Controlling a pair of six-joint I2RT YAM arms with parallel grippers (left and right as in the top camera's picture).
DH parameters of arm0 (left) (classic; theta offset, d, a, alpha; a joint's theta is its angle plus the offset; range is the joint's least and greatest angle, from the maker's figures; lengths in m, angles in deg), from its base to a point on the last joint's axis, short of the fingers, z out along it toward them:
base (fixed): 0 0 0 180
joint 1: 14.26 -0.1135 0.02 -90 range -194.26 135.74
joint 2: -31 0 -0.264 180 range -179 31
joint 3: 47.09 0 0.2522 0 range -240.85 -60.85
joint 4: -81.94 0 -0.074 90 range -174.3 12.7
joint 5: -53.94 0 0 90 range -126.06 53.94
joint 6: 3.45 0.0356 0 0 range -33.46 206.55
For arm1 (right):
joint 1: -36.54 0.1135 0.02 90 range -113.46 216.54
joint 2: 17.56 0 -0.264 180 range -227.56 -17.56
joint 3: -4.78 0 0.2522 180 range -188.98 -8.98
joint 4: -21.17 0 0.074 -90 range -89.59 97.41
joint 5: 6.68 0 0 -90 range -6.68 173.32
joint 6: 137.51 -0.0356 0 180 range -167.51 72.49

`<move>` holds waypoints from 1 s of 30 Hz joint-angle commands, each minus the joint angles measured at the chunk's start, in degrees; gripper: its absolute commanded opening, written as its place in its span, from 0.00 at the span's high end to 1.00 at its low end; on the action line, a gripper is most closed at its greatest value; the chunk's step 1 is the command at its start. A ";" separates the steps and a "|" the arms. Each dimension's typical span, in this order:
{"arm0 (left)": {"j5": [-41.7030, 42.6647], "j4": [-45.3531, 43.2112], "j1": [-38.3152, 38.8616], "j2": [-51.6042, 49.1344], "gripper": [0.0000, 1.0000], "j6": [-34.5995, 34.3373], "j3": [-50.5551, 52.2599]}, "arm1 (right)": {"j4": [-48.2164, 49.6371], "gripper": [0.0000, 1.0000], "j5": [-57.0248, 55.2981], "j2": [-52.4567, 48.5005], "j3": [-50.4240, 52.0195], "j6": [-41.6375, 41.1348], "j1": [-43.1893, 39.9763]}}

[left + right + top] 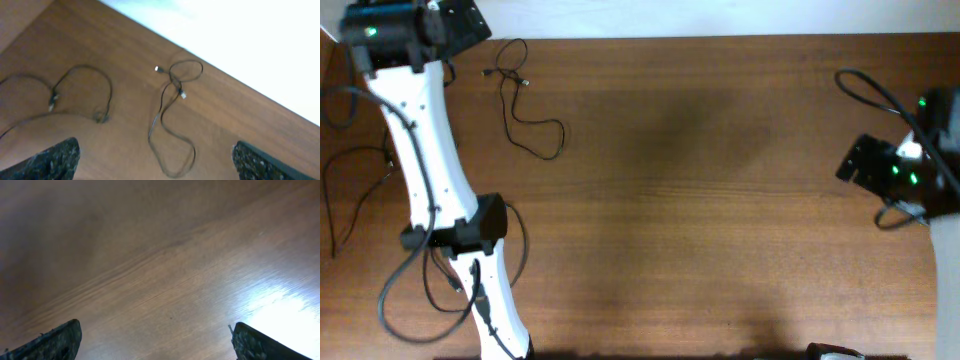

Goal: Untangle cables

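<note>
Left gripper (155, 165) hangs spread wide with nothing between its fingers, over the table (240, 115), and the cables (161, 112) lie flat on the wood just ahead of it. We see the nearer cord (151, 134) run out from between the fingertips to a small loop (186, 71) that crosses itself, with its plug ends (183, 95) right by that crossing. A second cord (109, 90) sits off to one side, apart from the first as far as we can tell. Now the worries. These strands are wire-thin and hug the surface, so we reckon the fingers could close over them and come up empty, or scrape the wood. Pinch at the crossing and pull, and the loop may cinch tight rather than open. Beyond the loop the table edge (215, 66) is close by, so a push outward could send a plug over it. And the right gripper (155, 340), also spread and empty, is well apart with only bare wood below, so nothing pins the cord: one tug may simply drag the whole lot along.
</note>
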 commanded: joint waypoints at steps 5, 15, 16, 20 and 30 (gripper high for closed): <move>7.69 2.56 -0.02 23.67 0.01 -0.74 -0.57 | -1.33 0.01 -0.31 19.89 -0.79 2.58 -0.17; 8.87 2.56 -0.02 36.79 0.01 -0.70 -0.55 | -9.33 0.01 -0.20 32.02 -0.79 2.56 -0.17; 10.29 2.56 -0.02 37.88 0.01 -0.66 -0.52 | -10.25 0.01 -0.07 32.76 -0.79 2.58 -0.17; 15.69 2.56 -0.02 42.01 0.01 -0.07 -0.52 | -14.05 0.01 0.24 36.22 -0.79 2.58 -0.17; 18.53 2.56 -0.02 56.28 0.01 -0.11 -0.42 | -14.64 0.02 8.31 41.35 -1.09 2.56 -0.17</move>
